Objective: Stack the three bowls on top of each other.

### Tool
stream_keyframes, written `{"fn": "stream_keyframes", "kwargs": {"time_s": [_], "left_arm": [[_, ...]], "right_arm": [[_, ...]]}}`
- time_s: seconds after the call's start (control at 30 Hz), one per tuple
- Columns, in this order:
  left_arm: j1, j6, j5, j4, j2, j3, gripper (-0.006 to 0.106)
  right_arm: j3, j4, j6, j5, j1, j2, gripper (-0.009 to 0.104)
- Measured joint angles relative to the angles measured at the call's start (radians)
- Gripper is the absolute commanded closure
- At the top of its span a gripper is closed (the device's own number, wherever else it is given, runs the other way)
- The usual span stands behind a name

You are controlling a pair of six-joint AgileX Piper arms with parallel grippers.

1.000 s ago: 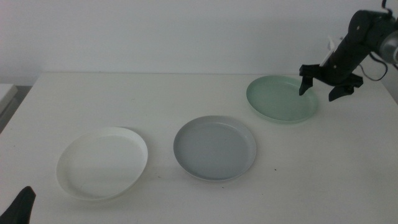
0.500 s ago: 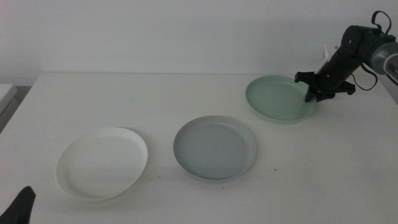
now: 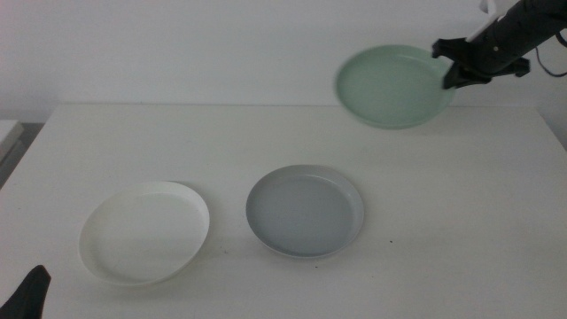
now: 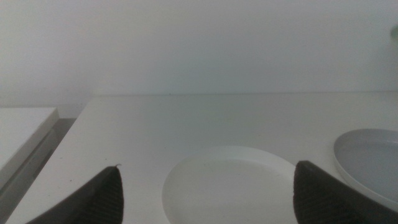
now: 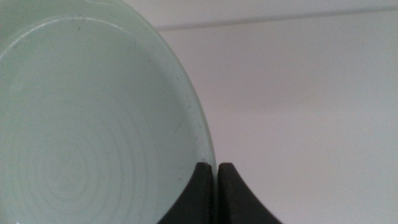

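The mint green bowl (image 3: 392, 87) hangs tilted in the air above the table's far right, held by its right rim in my right gripper (image 3: 454, 64), which is shut on it. The right wrist view shows that bowl (image 5: 87, 124) filling the left half of the picture, with the jaws pinched on its rim at my right gripper (image 5: 216, 171). On the table lie the grey bowl (image 3: 306, 211) in the middle and the white bowl (image 3: 145, 231) at the front left. My left gripper (image 4: 205, 186) waits open at the front left corner, facing the white bowl (image 4: 230, 186) and the grey bowl (image 4: 370, 158).
The white table (image 3: 266, 142) ends at a pale wall behind. A low white ledge (image 4: 22, 134) sits beyond the table's left edge. The left gripper's dark tip (image 3: 27, 297) shows at the bottom left corner of the middle view.
My right gripper closed on the mint green bowl's right rim and lifted it off the table, carrying it up and slightly left. The other two bowls and the left arm stayed still.
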Motion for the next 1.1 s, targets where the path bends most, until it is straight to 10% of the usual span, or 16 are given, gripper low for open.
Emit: {"fn": "stream_keyframes", "kwargs": {"time_s": [0.3, 0.97, 1.1], "left_arm": [[0.000, 0.000, 0.000, 0.000, 0.000, 0.000, 0.007], [0.000, 0.000, 0.000, 0.000, 0.000, 0.000, 0.007], [0.000, 0.000, 0.000, 0.000, 0.000, 0.000, 0.007]], "right_arm": [[0.581, 0.133, 0.000, -0.263, 0.240, -0.267, 0.097], [0.644, 0.160, 0.014, -0.374, 0.310, -0.151, 0.097], [0.644, 0.163, 0.014, -0.373, 0.310, -0.151, 0.071]]}}
